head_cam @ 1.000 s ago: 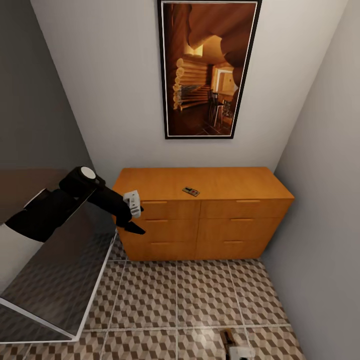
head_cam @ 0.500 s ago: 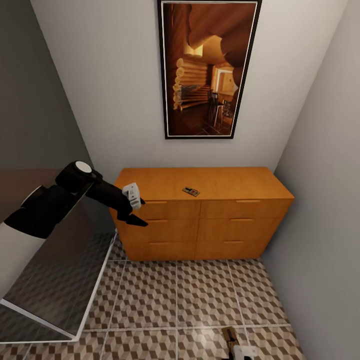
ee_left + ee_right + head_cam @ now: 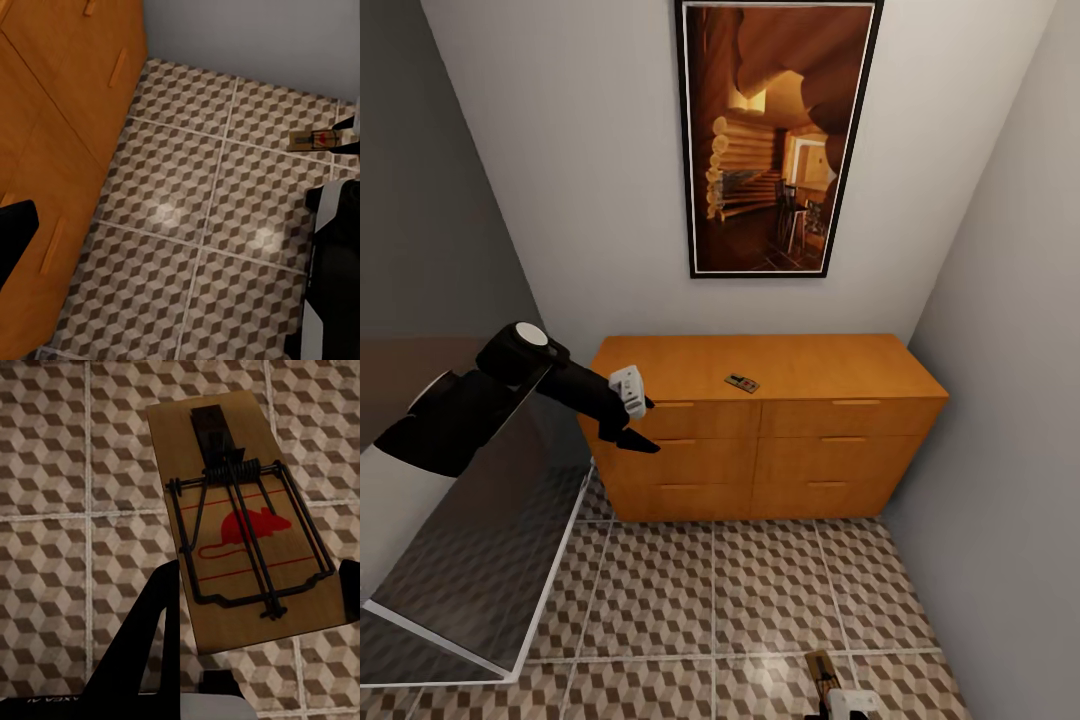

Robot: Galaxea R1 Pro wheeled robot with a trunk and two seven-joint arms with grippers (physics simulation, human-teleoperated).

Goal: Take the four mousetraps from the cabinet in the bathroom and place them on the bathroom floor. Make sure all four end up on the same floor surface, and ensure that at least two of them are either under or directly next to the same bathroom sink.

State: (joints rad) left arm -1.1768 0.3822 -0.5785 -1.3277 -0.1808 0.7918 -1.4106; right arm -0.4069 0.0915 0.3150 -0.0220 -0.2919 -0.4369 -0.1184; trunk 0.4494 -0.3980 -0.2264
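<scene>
While tiles lie below, mousetrap (image 3: 241, 521) sits btwn right jaws.

We find no readable words, brand names or numbers anywhere but "AXEA AI" on the gripper in the right wrist view. The 1 other sign we can make out is a red mouse silhouette with 2 or 3 thin red lines across it, printed on the tan board of the mousetrap (image 3: 240, 529) seen close up in the right wrist view, under its dark wire spring and bar. The same mousetrap (image 3: 313, 139) in the left wrist view carries a small red mark, too small for us to read. The second mousetrap (image 3: 741, 382), on the cabinet (image 3: 780, 440) top near its front edge, shows a red speck only.
</scene>
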